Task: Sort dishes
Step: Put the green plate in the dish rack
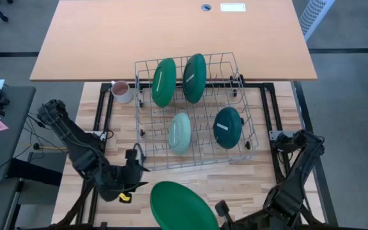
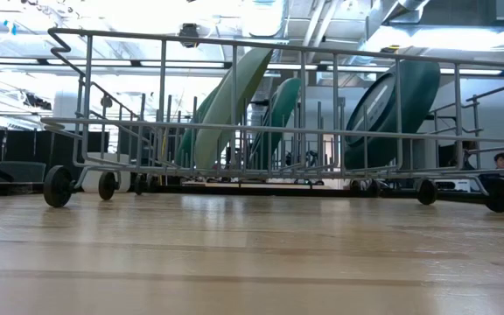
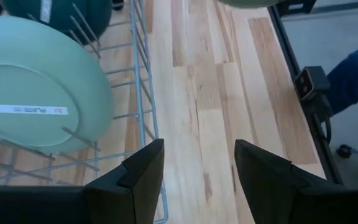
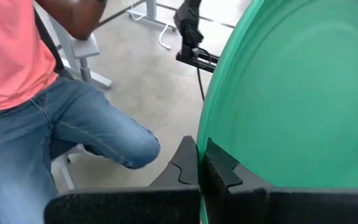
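A wire dish rack (image 1: 147, 131) stands mid-table. Four plates stand on edge between its tines: two dark green ones (image 1: 163, 82) (image 1: 195, 77) at the far side, a pale mint one (image 1: 180, 133) (image 3: 36, 93) and a dark teal one (image 1: 227, 127) at the near side. A third large green plate (image 1: 183, 206) (image 4: 303, 93) is above the table's near edge, with my right gripper (image 1: 222, 209) (image 4: 204, 158) shut on it. My left gripper (image 1: 135, 167) (image 3: 199, 152) is open with nothing between its fingers, just off the rack's near left corner. My right gripper pinches the large green plate's rim (image 4: 211, 146) between its two fingers, on the side toward the table's right edge. The fingers come from the near right, slanting slightly down. The plate is lifted clear of the table and tilted.
A pinkish-white mug (image 1: 121, 91) stands by the rack's far left corner. Bare wooden tabletop (image 1: 254, 179) lies between the rack and the near edge. A person in a pink shirt and jeans (image 4: 48, 118) sits off the table's near side.
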Robot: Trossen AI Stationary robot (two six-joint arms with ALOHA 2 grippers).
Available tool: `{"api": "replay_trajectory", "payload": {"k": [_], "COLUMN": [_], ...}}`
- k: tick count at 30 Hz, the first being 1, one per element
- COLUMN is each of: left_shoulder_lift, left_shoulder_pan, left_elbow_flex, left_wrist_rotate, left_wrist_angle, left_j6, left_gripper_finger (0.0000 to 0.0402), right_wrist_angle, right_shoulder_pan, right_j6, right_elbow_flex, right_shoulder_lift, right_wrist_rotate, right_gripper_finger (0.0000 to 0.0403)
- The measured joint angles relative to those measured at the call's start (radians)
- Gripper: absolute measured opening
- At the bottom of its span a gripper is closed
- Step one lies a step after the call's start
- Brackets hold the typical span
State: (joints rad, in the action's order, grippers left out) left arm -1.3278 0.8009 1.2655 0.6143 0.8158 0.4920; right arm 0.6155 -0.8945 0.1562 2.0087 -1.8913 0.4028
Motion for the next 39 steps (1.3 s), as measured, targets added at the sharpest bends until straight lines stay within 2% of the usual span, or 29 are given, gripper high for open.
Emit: {"api": "replay_trajectory", "payload": {"k": [4,11,22,27,32,39], "left_shoulder_lift": [0.018,0.02,0.02,0.02,0.02,0.019], "left_shoulder_pan": [0.037,0.072,0.075,0.095,0.121,0.141], "left_elbow_flex": [0.0,0.0,0.0,0.0,0.0,0.0], "left_wrist_rotate": [0.051,0.094,0.142,0.189,0.283,0.342], "left_wrist_angle": [0.009,0.01,0.047,0.143,0.192,0.188], "left_j6": [0.016,0.003,0.057,0.142,0.188,0.193], "left_gripper_finger": [0.0189,0.0189,0.0189,0.0189,0.0189,0.0189], "right_wrist_angle": [0.043,0.09,0.256,0.253,0.236,0.008], "right_shoulder_pan": [0.008,0.024,0.131,0.179,0.214,0.241], "right_j6": [-0.026,-0.108,-0.073,-0.102,-0.111,-0.154], "right_elbow_flex": [0.0,0.0,0.001,0.001,0.001,-0.045], "right_shoulder_lift": [0.031,0.091,0.165,0.165,0.165,0.15], "right_wrist_rotate": [0.001,0.072,0.219,0.225,0.227,0.228], "right_gripper_finger": [0.0,0.0,0.0,0.0,0.0,0.0]}}
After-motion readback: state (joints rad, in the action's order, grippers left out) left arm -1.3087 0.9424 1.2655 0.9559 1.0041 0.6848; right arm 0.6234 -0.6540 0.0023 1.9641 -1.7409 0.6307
